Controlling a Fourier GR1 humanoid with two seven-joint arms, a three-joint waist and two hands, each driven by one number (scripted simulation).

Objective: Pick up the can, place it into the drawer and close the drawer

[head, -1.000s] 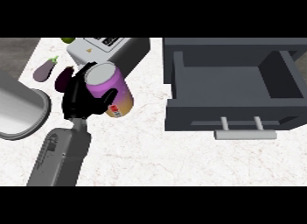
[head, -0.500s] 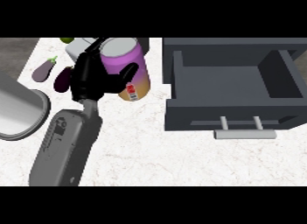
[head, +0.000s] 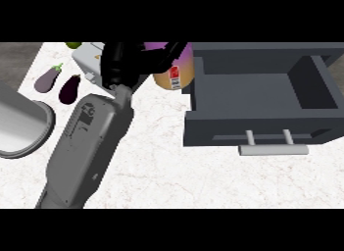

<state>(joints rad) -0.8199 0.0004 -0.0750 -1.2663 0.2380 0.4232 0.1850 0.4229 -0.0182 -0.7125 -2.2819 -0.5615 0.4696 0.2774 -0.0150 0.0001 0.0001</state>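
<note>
The can point(head: 174, 74), with a purple top and an orange label, hangs tilted above the counter, right beside the left wall of the open dark grey drawer point(head: 261, 95). My left hand point(head: 131, 61) is shut on the can from its left side, and the fingers hide much of its upper part. The grey forearm point(head: 87, 147) runs up from the lower left. The drawer's inside shows nothing in it, and its pale bar handle point(head: 272, 148) faces me. My right hand does not show.
Two purple eggplants point(head: 48, 78) point(head: 70, 88) lie at the back left, next to a white object point(head: 87, 55) partly hidden by the hand. A big grey cylinder point(head: 12, 122) fills the left edge. White marble counter point(head: 203, 181) lies in front.
My left hand has carried the can up and to the right, from near the eggplants to the drawer's left wall. The drawer has stayed open.
</note>
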